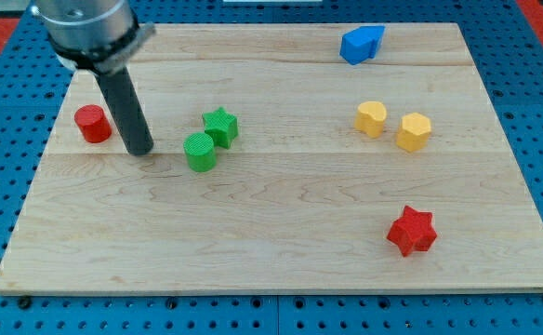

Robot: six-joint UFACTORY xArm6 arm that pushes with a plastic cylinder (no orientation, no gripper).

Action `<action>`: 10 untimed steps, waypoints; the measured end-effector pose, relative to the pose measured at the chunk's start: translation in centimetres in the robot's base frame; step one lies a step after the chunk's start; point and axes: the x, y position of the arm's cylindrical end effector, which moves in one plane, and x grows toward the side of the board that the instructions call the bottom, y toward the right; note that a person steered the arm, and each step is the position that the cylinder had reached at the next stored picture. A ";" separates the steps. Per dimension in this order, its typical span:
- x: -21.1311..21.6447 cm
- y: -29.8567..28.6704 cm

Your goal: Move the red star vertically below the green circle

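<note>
Rod: dark, upright, hanging from arm at view's top left.
End effector: no jaws, a bare rod; my tip [142, 149] rests on the table [253, 261], grasping nothing, touching no block.
Neighbours: red cylinder [92, 124] just to tip's left; green circle [199, 152] near on its right, green star [221, 127] touching that circle.
Target block: red star [411, 231], lower right of table, well apart from tip.
Key relation: star lies rightward and downward from tip; goal spot is below green circle, so the push probably runs leftward.
Others: two yellow blocks [392, 125], two blue blocks [361, 44].
</note>
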 end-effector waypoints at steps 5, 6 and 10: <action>4.6 33.8; 10.4 37.2; 10.9 33.4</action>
